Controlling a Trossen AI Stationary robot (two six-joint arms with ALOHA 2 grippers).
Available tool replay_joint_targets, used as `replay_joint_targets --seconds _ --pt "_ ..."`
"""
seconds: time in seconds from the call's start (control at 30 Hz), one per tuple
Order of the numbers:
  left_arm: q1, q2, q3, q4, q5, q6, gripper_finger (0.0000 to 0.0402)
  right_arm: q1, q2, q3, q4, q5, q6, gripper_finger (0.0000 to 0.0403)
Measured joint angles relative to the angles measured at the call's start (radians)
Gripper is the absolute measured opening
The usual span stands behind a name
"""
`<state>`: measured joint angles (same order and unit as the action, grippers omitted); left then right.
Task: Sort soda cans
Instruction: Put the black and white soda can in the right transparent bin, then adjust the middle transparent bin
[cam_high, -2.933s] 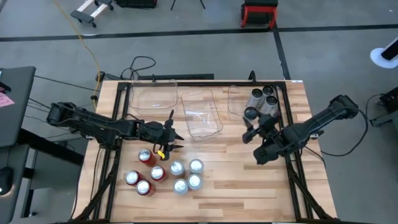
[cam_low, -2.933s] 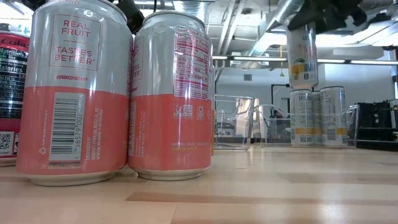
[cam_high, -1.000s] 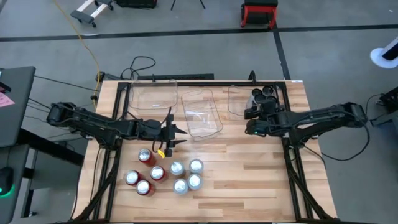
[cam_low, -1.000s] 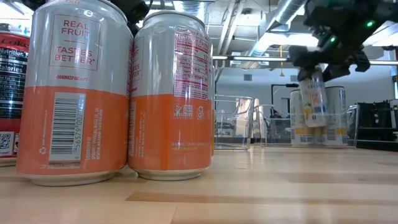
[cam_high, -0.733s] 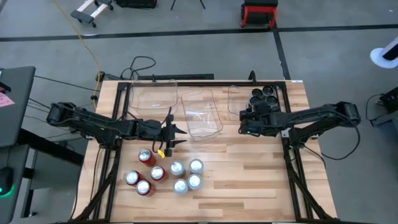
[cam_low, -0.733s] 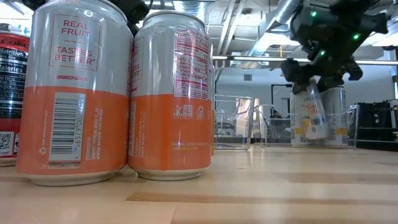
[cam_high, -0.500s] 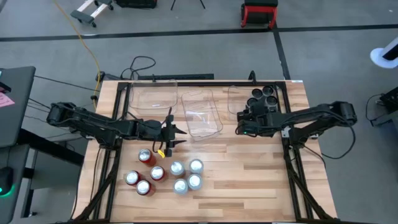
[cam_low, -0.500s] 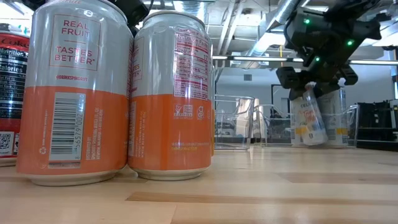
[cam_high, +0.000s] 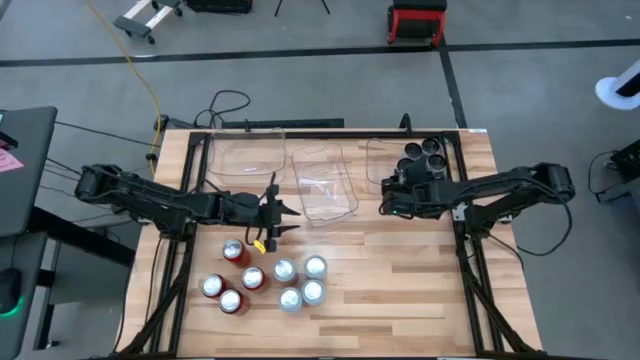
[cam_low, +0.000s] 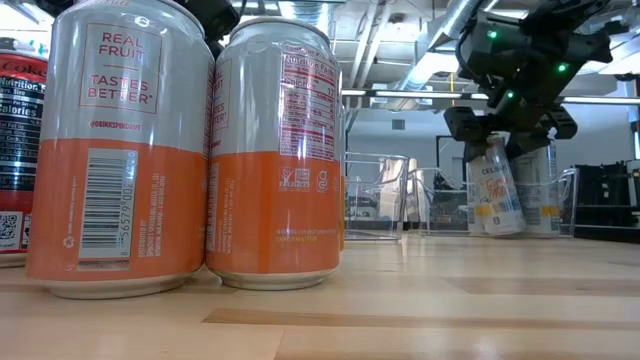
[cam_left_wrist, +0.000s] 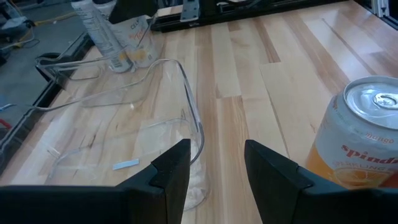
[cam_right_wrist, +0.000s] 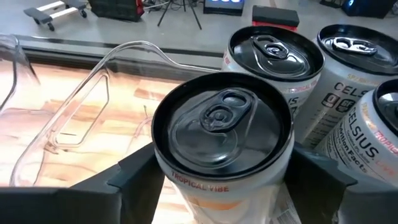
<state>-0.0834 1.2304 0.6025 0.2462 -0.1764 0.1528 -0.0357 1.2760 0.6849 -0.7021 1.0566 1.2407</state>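
My right gripper (cam_high: 393, 196) is opening around a dark-topped, light-bodied soda can (cam_right_wrist: 222, 134) at the near left corner of the right clear bin (cam_high: 378, 160). Three like cans (cam_high: 424, 155) stand in that bin on their bases. My left gripper (cam_high: 280, 218) hovers open just beyond the can cluster: red cans (cam_high: 232, 250) and silver-and-orange cans (cam_high: 300, 282) stand upright on the table. In the left wrist view an orange can (cam_left_wrist: 367, 137) sits beside my open fingers (cam_left_wrist: 214, 171). My right gripper is releasing the soda can between its two fingers, one on each side of the upper wall just below the rim (cam_right_wrist: 177, 186). The fingers come at it roughly level from the table's right side. The can (cam_low: 497, 185) is tilted, and its lower end (cam_low: 505, 225) is down level with the other cans' bases.
Two more clear bins, left (cam_high: 245, 160) and middle (cam_high: 325, 185), lie along the far side of the table. The middle bin's rim (cam_left_wrist: 186, 118) is right in front of my left gripper. Bare wood (cam_high: 400, 280) spreads over the near right part.
My right gripper moved toward the table's far edge and down, and the held can sank from hanging upright above the bin to tilted, with its lower end down among the other cans. It has kept almost still in the last half second.
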Motion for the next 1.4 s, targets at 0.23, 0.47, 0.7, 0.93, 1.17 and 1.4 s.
replay_joint_targets --seconds 0.23,0.47,0.7,0.93,1.17,1.4 --pt "0.000 0.000 0.000 -0.003 0.000 -0.012 0.0148 0.025 -0.056 0.000 -0.007 0.015 0.016 0.0353" --pt "0.000 0.000 0.000 -0.014 0.000 -0.029 0.0148 0.050 -0.166 0.000 -0.009 0.025 -0.036 0.0367" --pt "0.000 0.000 0.000 -0.006 -0.002 -0.045 0.0148 0.090 -0.265 0.000 -0.059 0.030 -0.087 0.0368" --pt "0.000 0.000 0.000 0.006 -0.045 -0.110 0.0148 0.144 -0.373 0.000 -0.076 0.050 -0.124 0.0368" --pt "0.000 0.000 0.000 0.110 -0.046 -0.075 0.0148 0.310 -0.453 0.000 0.048 0.061 -0.213 0.0368" --pt "0.007 0.000 0.000 0.281 -0.053 -0.060 0.0148 0.564 -0.406 0.000 0.595 0.243 -0.653 0.0368"
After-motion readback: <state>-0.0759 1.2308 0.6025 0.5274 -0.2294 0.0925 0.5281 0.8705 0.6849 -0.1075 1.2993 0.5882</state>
